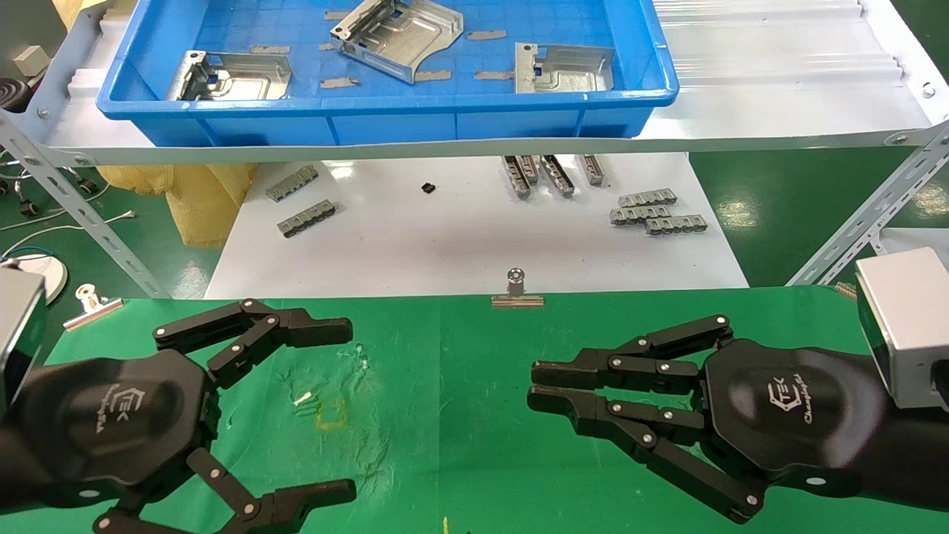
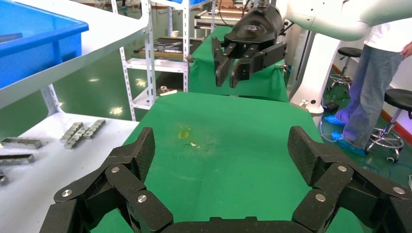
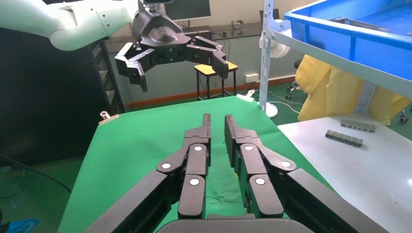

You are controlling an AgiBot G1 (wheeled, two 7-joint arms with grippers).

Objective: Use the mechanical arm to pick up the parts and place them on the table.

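The parts [image 1: 400, 37], three silver plates, lay in the blue tray [image 1: 385, 119] at twelve o'clock from both grippers over the green table [image 1: 445, 415]: left gripper [image 1: 348, 408] spread wide, right gripper [image 1: 534, 386] nearly closed, empty, similarly distant.

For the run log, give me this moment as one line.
left hand open, empty | right hand shut, empty | three parts in blue tray | table

Both arms reach forward, high over the desk [image 1: 460, 415], palms up toward the head camera. The left gripper [image 1: 348, 408] has its claw fingers spread wide. The right gripper [image 1: 535, 386] has its fingers drawn nearly together, a narrow slit between the tips, holding nothing.
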